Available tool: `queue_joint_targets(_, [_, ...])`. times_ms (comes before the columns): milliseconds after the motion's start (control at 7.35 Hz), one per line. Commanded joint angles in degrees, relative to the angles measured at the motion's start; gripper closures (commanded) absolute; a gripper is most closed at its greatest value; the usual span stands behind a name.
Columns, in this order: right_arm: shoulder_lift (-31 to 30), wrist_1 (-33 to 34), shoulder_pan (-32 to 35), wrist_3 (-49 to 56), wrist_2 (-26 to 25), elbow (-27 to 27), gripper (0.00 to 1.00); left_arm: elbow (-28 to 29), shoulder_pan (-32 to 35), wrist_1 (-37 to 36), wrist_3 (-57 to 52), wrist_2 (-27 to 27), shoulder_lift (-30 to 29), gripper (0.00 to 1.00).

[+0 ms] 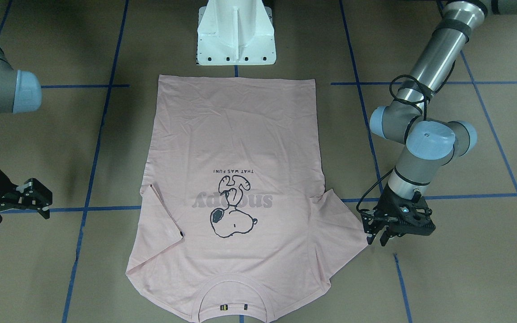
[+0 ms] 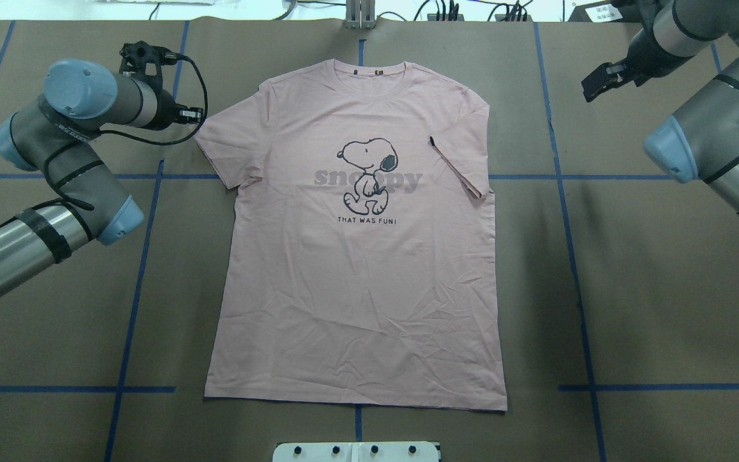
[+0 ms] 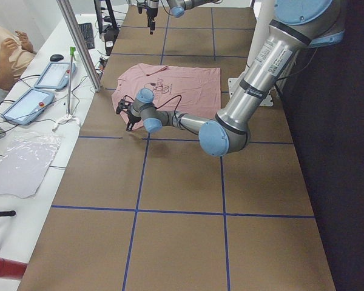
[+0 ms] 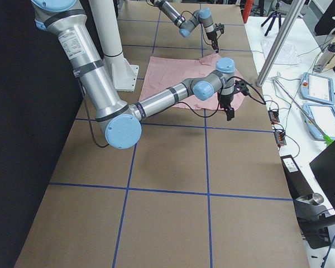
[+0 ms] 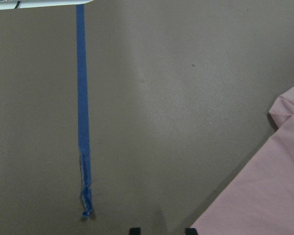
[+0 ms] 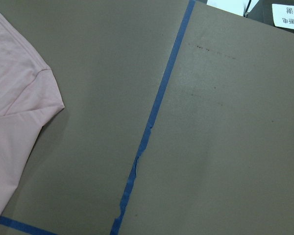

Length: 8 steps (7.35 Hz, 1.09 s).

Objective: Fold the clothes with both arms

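Midway between the left and right edges of table (image 2: 664, 289): T-shirt (image 2: 356, 276), pale pink, flat, print up. Collar toward far edge, hem toward near edge by white pedestal (image 2: 356, 451). Light creasing across lower body. Right sleeve (image 2: 459, 168) turned in over the chest, black tag (image 2: 432, 141) uppermost. Left sleeve (image 2: 219, 144) spread flat, pointing toward the left edge.

Left gripper (image 1: 376, 237): low, just beside tip of left sleeve, on the side toward the left edge. Fingers parted, nothing between them. Contact with cloth not evident. Wrist view: sleeve edge right beside one fingertip (image 5: 188, 231).

Right gripper (image 2: 597, 83): toward far-right corner, well apart from T-shirt, holding nothing. Fingers parted wide.

Step in hand, by judgement: taking up left sleeve for folding inward, to match the right.

Handling notes:
- Slide one finger under the sleeve hem rather than pressing down on it.
- Take both layers close to the cuff edge, not a single ply.
- Lift only enough to clear the body, carry straight toward the right edge, and lay down flat along the shoulder line.
- Avoid dragging, lest collar and hem skew off the blue tape lines (image 2: 55, 389).
- Bring right gripper in to the far edge of the T-shirt before any lengthwise fold, both sides level.
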<state>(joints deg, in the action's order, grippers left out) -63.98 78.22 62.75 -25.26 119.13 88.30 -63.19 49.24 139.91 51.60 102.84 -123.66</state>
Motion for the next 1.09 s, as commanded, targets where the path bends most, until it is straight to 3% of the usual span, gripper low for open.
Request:
queue_joint_targets(0, [0.0,0.0,0.0,-0.2,0.0,0.0,0.00,0.0,-0.7,0.0,0.2,0.0,0.1,0.65])
queue_joint_targets(952, [-0.2,0.0,0.0,-0.2,-0.1,0.1,0.00,-0.1,-0.8,0.0,0.1,0.0,0.6,0.67])
